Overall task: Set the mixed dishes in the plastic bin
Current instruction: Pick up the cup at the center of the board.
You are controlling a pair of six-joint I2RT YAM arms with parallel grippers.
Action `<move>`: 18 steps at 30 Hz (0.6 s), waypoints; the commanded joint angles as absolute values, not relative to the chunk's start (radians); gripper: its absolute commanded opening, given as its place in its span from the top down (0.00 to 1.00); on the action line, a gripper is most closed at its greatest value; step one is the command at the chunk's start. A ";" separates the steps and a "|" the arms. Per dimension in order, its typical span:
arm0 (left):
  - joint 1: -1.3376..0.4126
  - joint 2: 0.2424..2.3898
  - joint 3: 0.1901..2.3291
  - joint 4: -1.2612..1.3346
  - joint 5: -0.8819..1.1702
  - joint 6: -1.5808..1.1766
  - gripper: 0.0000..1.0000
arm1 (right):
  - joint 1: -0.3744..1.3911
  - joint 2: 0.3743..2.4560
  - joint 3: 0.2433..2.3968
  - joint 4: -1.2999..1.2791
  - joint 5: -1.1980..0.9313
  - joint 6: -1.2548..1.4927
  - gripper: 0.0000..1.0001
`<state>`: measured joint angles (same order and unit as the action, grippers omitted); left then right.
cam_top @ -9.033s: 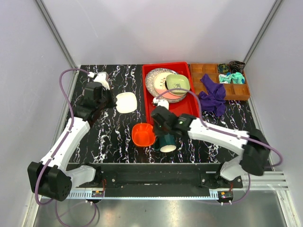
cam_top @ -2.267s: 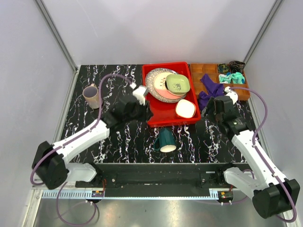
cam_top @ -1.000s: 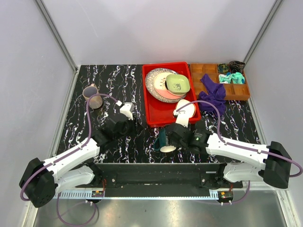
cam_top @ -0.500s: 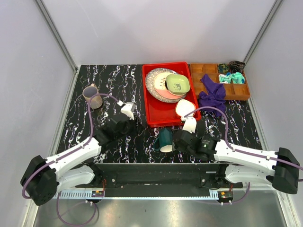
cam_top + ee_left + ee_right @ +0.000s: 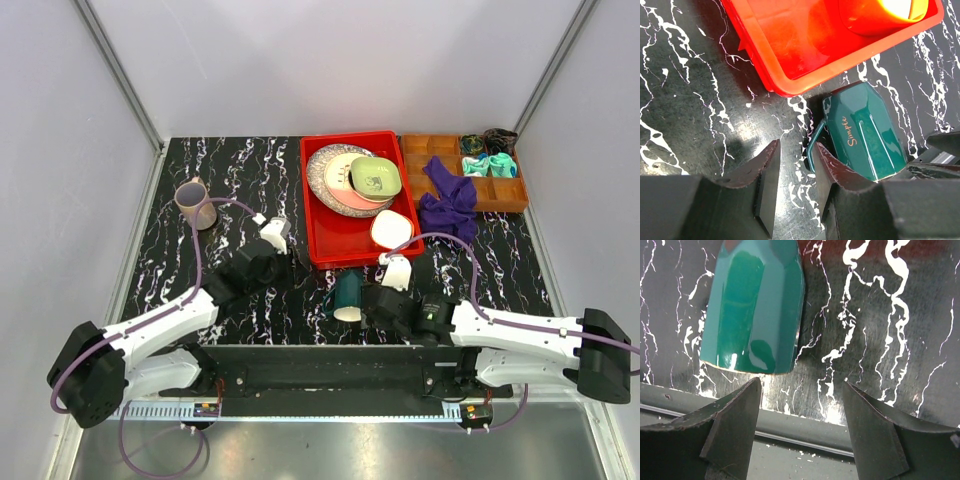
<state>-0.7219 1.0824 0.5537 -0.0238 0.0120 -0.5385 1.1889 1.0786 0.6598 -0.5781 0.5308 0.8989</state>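
While glossy faceted green mug lies sideways, both jaws gape empty.

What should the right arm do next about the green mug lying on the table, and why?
Probably ease the right gripper forward and sideways until its open fingers straddle the green mug. The mug lies on its side outside the red bin, ahead of the fingers and off to one side, not between them.

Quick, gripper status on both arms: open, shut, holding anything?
Left gripper: open, empty, next to the dark green mug.
Right gripper: open wide, empty, the mug lying just ahead of its fingers.
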 commanded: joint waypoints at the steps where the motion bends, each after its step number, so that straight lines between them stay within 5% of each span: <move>1: -0.727 1.081 0.551 0.044 0.025 -0.549 0.65 | 1.215 1.065 0.658 -0.610 0.543 0.957 0.25; 18: -0.730 1.086 0.529 0.064 0.029 -0.561 0.66 | 1.238 1.173 0.652 -0.508 0.589 0.948 0.24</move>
<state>-0.7258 1.0889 0.5400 0.0040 0.0162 -0.5564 1.2263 1.1542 0.6556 -0.5739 0.5377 0.9413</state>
